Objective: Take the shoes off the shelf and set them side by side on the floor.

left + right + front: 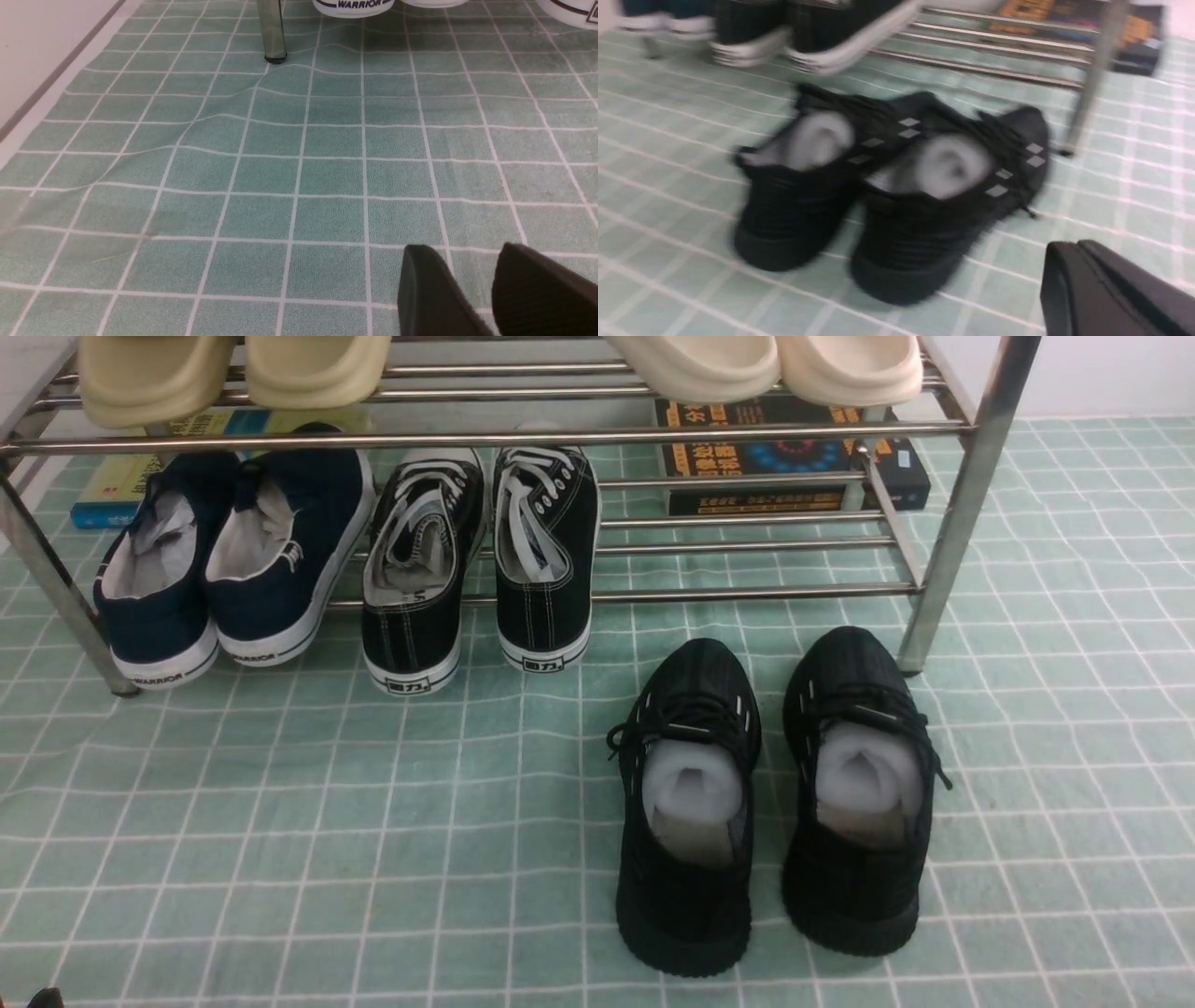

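The two black mesh shoes stand side by side on the green gridded floor (280,859), toes toward the shelf (971,513): the left shoe (689,821) and the right shoe (859,803), both stuffed with white paper. The blurred right wrist view shows the pair of shoes (887,186) in front of my right gripper (1078,252), whose fingers are pressed together with nothing between them, apart from the shoes. My left gripper (467,254) hovers over bare floor with a gap between its fingers and nothing in it. Only a tip of my left gripper shows in the front view, at the bottom left corner.
On the lower tier stand navy slip-ons (233,560) and black canvas sneakers with white laces (485,560); boxed books (794,467) lie behind. Beige slippers (233,369) and cream slippers (766,364) sit on the top tier. A chrome leg (272,32) stands ahead of the left gripper.
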{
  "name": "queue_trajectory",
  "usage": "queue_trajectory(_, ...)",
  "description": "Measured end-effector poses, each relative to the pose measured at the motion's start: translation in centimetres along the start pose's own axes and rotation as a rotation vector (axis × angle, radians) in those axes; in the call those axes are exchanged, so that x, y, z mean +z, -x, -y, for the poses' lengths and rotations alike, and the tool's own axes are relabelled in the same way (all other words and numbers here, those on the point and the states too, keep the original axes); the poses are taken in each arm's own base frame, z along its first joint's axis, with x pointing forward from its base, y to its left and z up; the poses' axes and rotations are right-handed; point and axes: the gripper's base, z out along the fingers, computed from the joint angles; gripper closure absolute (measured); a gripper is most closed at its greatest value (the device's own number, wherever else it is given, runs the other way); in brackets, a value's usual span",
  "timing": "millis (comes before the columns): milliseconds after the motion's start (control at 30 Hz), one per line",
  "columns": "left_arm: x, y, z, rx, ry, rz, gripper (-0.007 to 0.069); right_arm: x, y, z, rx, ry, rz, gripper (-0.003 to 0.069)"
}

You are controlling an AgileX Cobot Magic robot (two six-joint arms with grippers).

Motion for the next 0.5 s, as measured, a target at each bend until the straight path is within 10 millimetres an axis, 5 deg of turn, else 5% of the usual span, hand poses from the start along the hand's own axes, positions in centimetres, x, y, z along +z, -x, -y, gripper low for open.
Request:
queue_trajectory(300,0.0,0.0,0.0,0.0,0.0,0.0,0.0383,0.5,-5.1,1.7,0.064,-0.257,-0.036,0.0645)
queue_trajectory(500,0.0,0.0,0.0,0.0,0.0,0.0,0.0383,0.7,-5.4,1.8,0.097,-0.268,-0.029,0.064)
